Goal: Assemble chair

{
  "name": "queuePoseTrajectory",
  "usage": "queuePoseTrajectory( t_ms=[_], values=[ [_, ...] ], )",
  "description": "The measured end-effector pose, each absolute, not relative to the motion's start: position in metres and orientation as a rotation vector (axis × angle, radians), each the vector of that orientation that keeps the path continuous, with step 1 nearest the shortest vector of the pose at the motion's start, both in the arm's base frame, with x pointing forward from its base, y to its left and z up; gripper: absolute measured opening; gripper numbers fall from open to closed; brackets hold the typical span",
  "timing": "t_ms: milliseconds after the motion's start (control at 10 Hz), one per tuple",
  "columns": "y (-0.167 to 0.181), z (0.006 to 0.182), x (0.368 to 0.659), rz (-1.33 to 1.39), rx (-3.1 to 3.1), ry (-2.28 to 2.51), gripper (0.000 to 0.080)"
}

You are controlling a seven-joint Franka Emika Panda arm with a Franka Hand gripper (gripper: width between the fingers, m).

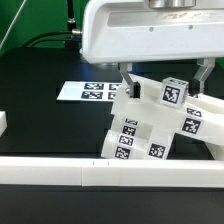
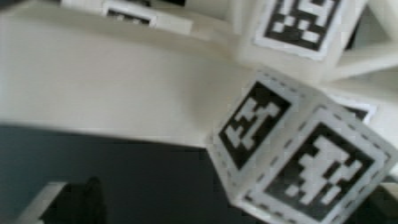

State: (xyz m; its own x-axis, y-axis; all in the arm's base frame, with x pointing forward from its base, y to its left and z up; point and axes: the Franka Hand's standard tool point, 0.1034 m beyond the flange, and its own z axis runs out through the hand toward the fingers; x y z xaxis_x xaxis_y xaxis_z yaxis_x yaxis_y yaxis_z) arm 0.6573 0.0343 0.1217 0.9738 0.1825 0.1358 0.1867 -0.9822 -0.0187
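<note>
One chair (image 1: 150, 125) stands near one marker board (image 1: 88, 91).

Bright even overhead light, soft grainy frames (wrist view close-up blurred)

My exterior view low and close, facing over the white rail (image 1: 50, 170) toward the chair (image 1: 150, 130), my wrist view pressed near, both sharing its tagged faces.

No legible words or numbers; only black-and-white square tags (image 1: 172, 93) on the chair (image 1: 146, 112) and the marker board (image 1: 72, 92)
</note>
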Motion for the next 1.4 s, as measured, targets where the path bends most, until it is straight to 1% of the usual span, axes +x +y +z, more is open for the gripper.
queuePoseTrajectory(
  t_ms=[200, 700, 1000, 1200, 1400],
  values=[
    [0.025, 0.122, 0.658, -0.211, -3.073, -0.516, 0.0648],
    [0.043, 0.12, 0.656, -0.212, -3.061, -0.54, 0.0648],
    [0.041, 0.122, 0.655, -0.214, -3.058, -0.564, 0.0648],
    [0.041, 0.124, 0.646, -0.203, -3.035, -0.689, 0.0648],
    [0.037, 0.124, 0.643, -0.196, -3.036, -0.681, 0.0648]
  ],
)
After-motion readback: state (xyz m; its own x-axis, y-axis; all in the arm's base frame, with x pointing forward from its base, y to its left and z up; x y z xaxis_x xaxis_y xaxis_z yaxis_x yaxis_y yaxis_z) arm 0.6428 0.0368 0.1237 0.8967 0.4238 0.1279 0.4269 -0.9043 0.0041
